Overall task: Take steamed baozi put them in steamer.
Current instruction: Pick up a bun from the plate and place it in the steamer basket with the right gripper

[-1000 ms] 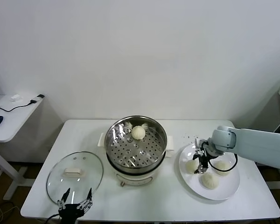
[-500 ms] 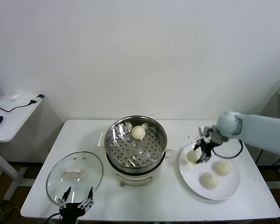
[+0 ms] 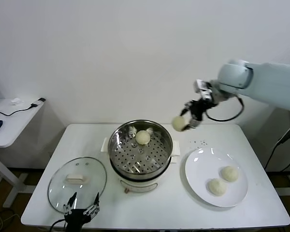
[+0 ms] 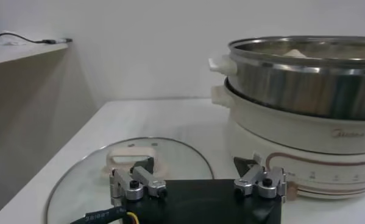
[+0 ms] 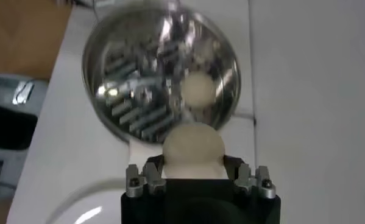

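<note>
One baozi has been lifted off the white plate and is now pinched in the right pincer, high in the air between the plate and the steamer, so the second bun is judged to be on its way to the pot. One bun is already seen on the holed tray inside the steamer at the middle of the counter, and two buns are left on the plate near the right edge. The left pincer is kept spread wide at the front edge, by the glass lid.
</note>
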{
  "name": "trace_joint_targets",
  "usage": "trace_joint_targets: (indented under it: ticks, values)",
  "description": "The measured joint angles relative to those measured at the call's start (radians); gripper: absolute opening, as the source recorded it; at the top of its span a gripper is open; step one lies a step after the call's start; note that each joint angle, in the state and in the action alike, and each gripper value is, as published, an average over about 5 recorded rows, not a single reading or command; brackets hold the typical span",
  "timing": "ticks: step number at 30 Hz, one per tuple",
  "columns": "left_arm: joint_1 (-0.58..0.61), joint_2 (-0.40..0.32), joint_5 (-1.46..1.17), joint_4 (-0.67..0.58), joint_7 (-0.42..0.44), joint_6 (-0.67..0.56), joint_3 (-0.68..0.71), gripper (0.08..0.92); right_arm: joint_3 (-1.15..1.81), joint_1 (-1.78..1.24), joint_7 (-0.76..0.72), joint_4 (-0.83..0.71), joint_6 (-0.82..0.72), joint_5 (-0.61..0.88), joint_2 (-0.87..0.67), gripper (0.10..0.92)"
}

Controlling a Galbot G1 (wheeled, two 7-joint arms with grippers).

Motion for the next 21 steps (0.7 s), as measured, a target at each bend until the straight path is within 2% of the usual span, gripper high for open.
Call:
trace_joint_targets:
  ticks: [9,21]
  values:
    - [0.000,0.005,0.001,0.000,-0.003,-0.003,-0.001,0.823,0.041,-0.076,0.210,0.040,-0.146,0.115,0.189,0.662]
    - [-0.002,0.007,-0.001,0.010,-0.003,-0.006,-0.011,0.823,0.080,-0.258,0.373,-0.034,-0.240,0.114,0.353,0.662]
